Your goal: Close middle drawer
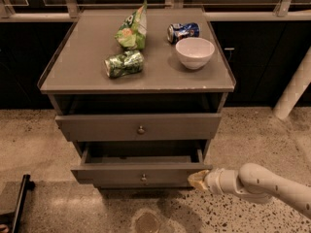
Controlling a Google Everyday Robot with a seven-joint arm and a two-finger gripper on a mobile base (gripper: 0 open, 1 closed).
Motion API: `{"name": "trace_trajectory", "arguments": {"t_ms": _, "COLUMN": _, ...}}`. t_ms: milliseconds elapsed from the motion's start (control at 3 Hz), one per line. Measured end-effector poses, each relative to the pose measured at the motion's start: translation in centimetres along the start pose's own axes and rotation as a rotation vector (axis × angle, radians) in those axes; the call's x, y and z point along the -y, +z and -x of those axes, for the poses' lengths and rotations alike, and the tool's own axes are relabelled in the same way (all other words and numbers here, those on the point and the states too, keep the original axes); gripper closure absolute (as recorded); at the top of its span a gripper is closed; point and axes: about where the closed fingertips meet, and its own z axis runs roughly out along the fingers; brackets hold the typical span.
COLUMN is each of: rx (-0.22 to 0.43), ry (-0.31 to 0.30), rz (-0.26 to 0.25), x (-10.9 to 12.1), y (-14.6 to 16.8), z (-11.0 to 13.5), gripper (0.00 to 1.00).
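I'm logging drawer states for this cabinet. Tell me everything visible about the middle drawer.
The middle drawer is grey-brown and wood-looking, with a wide low front and a small round metal knob at centre. It sits level and partly pulled out below the top drawer, with a shadowed strip of its inside showing. The gripper is at the front's right end, apparently touching it.
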Motion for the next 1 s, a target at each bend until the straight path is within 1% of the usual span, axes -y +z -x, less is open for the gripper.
{"name": "trace_trajectory", "arguments": {"t_ms": 333, "rx": 0.000, "ry": -0.015, "rz": -0.007, "x": 0.5, "y": 0.6, "z": 0.4, "gripper": 1.00}}
{"name": "trace_trajectory", "arguments": {"t_ms": 667, "rx": 0.009, "ry": -0.072, "rz": -0.046, "x": 2.2, "y": 1.1, "z": 2.4, "gripper": 1.00}}
{"name": "trace_trajectory", "arguments": {"t_ms": 1000, "rx": 0.020, "ry": -0.112, "rz": -0.113, "x": 4.9, "y": 1.5, "z": 4.4, "gripper": 1.00}}
